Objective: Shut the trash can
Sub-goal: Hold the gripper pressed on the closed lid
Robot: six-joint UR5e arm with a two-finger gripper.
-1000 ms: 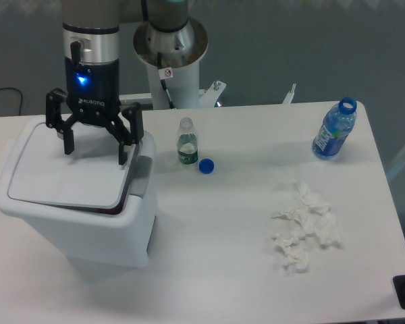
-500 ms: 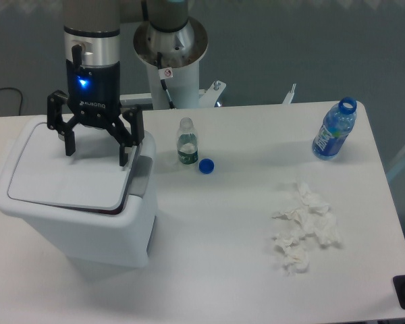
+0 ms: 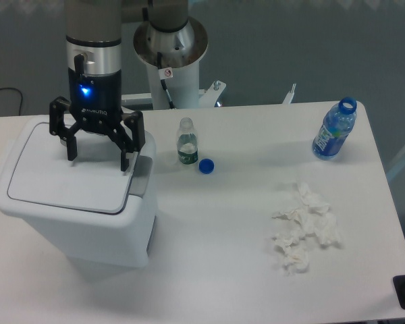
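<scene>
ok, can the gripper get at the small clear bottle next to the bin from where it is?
Probably yes. The gripper hangs open over the trash can lid, and the small bottle stands upright to its side on bare table. Only the blue cap lies close, so a top approach looks clear.

The light is even and rather cool, coming from above. The table (image 3: pixel 223 223) looks bright, almost washed out, and the floor behind the table is darker. A soft shadow lies on the table right of the bin (image 3: pixel 81 202). The picture is slightly soft and grainy.
</scene>
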